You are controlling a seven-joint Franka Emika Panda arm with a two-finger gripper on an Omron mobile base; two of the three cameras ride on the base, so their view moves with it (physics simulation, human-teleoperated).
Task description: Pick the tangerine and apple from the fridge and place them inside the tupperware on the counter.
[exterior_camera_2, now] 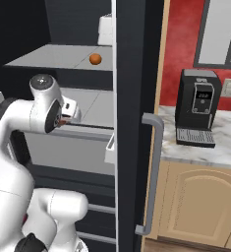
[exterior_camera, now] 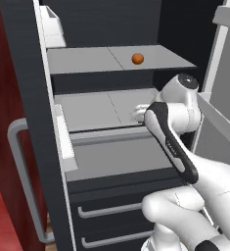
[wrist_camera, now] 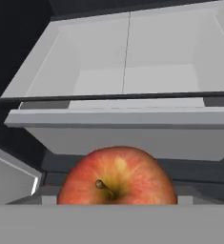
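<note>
**Orange fruit on shelf, apple at the hand**

You have the apple right at the gripper, inside the fridge; finger tips hidden, so a grasp cannot be confirmed. The tangerine sits untouched on the upper shelf. Judged early: nothing delivered yet, both fruits left to carry.

The apple is cut off at its lower part by the hand view's bottom, the claw's tips are hidden, and the arm covers one end of the fridge's middle shelf.
</note>
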